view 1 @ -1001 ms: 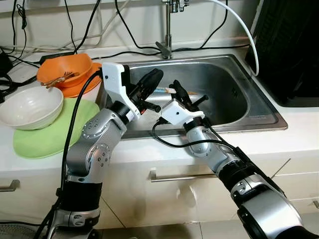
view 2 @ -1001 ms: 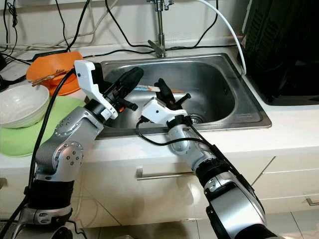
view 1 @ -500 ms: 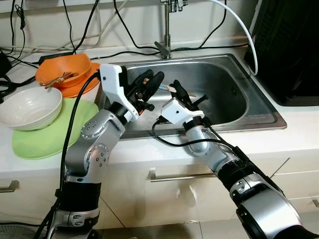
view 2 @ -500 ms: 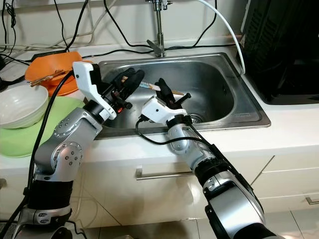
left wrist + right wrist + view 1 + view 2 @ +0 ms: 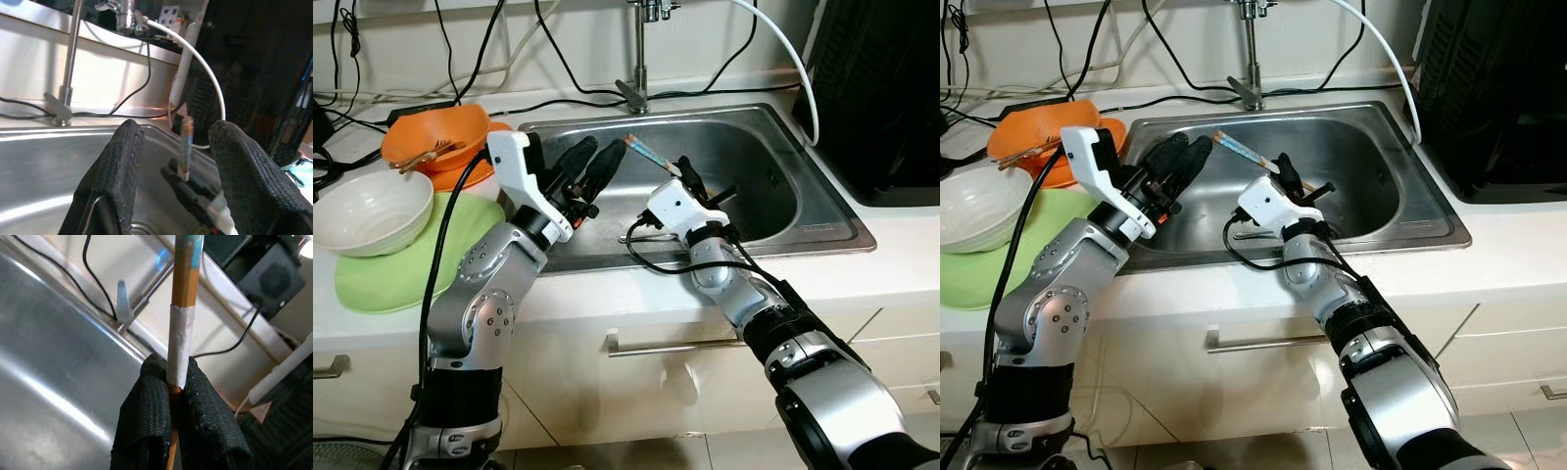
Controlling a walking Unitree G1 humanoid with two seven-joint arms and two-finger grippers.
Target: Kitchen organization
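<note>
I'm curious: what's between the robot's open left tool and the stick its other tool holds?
Nothing: bare sink steel shows between the left tool and the stick, in the left eye view.

Place: pretty clearly a home kitchen
Sink: stainless steel sink (image 5: 773, 211) set into a white table (image 5: 901, 259), tap (image 5: 641, 49) at the back
Dishes: orange bowl (image 5: 435, 137), white bowl (image 5: 367, 211) on a green mat (image 5: 401, 274) (dishes beside the basin)
Below: white cabinet fronts with a metal drawer handle (image 5: 675, 346)
Extras: cables (image 5: 558, 59) trailing along the wall behind the table
</note>
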